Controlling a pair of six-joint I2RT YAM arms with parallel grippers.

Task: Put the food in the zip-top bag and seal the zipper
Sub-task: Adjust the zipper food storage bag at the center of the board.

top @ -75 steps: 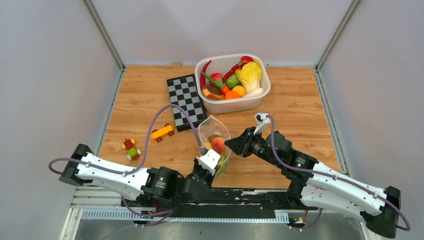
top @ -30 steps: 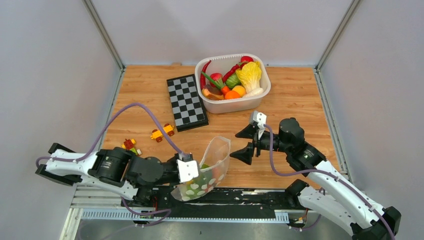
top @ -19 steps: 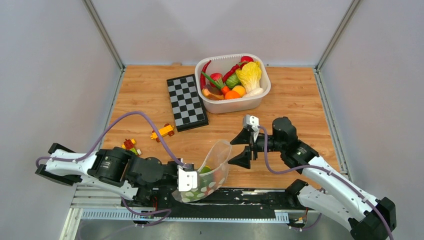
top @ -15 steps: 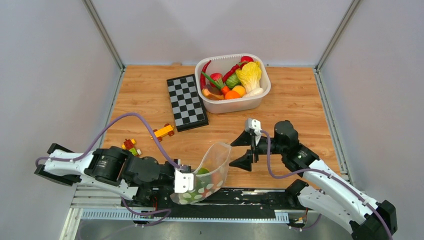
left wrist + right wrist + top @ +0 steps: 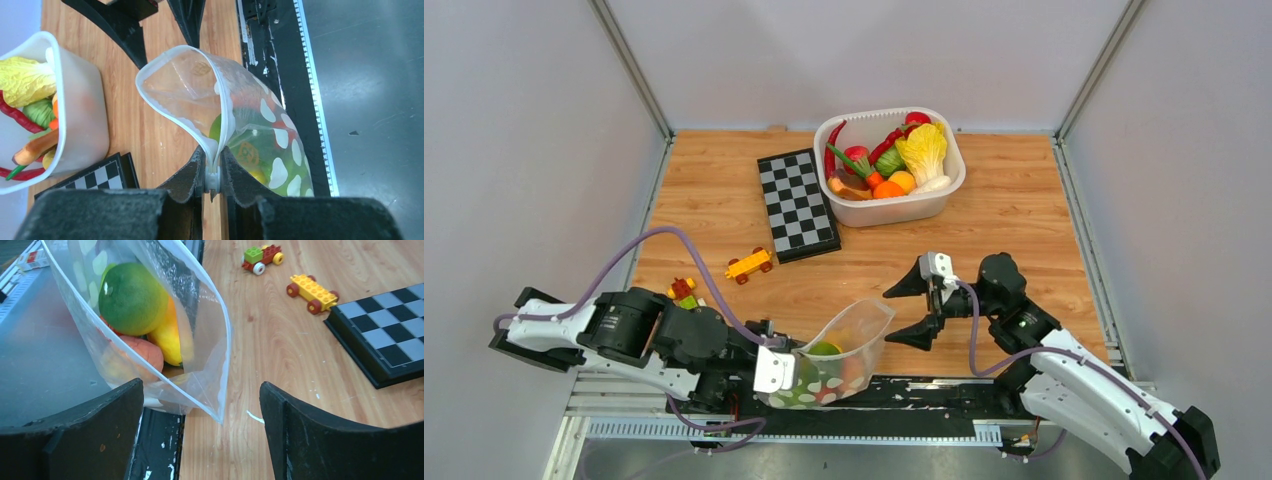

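Overall: a clear, soft zip-top bag [image 5: 856, 338] printed with whitish dots hangs tilted at the near edge of the wooden table [image 5: 1024, 200], its bottom over the black base rail [image 5: 944, 392].
Left claw: the left gripper [image 5: 213, 176] is pinched together on the whitish press-seal zipper strip [image 5: 227, 112] at one end of the bag's mouth.
Right claw: the right gripper [image 5: 911, 315] has its fingers spread wide and grips nothing; it is just beside the bag's mouth, facing it.
Bag mouth: open, with the two sides of the strip bowed apart into a loop.
Food in bag: a glossy green round toy fruit [image 5: 132, 297] sits on top, touching a yellow toy fruit [image 5: 172, 342] and a reddish-orange one [image 5: 145, 354] below it.
Food outside: more toy fruits and vegetables [image 5: 889, 160] fill the white rigid plastic tub [image 5: 894, 210] at the far side, well apart from the bag.
Other things: a black-and-white chessboard [image 5: 797, 203] lies just beside the tub; a yellow toy brick car [image 5: 749, 265] and a red-and-green toy brick car [image 5: 686, 295] sit nearer the left arm.
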